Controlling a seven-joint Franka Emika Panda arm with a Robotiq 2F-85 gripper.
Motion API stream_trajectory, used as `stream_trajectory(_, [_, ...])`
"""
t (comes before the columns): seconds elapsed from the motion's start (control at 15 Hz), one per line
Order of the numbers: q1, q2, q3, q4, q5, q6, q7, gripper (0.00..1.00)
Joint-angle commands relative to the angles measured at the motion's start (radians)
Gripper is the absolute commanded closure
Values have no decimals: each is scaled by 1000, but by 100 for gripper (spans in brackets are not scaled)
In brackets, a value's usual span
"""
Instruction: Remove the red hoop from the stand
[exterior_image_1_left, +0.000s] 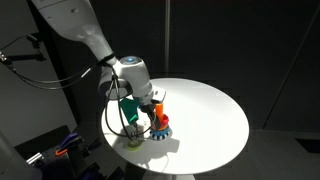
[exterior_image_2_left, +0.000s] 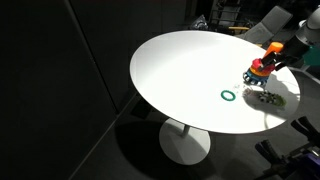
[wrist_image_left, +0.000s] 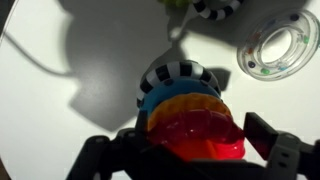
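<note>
The stand (wrist_image_left: 178, 75) sits near the table edge, with a black-and-white toothed rim and a blue and an orange ring stacked on it. The red hoop (wrist_image_left: 200, 135) lies on top of that stack. It also shows in both exterior views (exterior_image_1_left: 157, 109) (exterior_image_2_left: 259, 66), with the stand's base below it (exterior_image_1_left: 162, 128) (exterior_image_2_left: 262, 84). My gripper (wrist_image_left: 190, 150) comes down from above, one finger on each side of the red hoop but not yet pressed against it. The hoop is still low over the stand. The peg stands up clear of the rings.
A pale ring (wrist_image_left: 277, 50) lies on the white table (exterior_image_1_left: 215, 110) beside the stand. A thin dark-green ring (exterior_image_2_left: 229, 95) lies further in on the table. Another striped piece (wrist_image_left: 215, 8) shows at the top edge of the wrist view. The table edge is close behind the stand.
</note>
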Motion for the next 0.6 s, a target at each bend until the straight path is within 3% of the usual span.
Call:
stream_trajectory(0.0, [-43,14,40,7,18,36,-32,33])
stream_trajectory(0.53, [-104,-21,109,-19,15,62,-31,37])
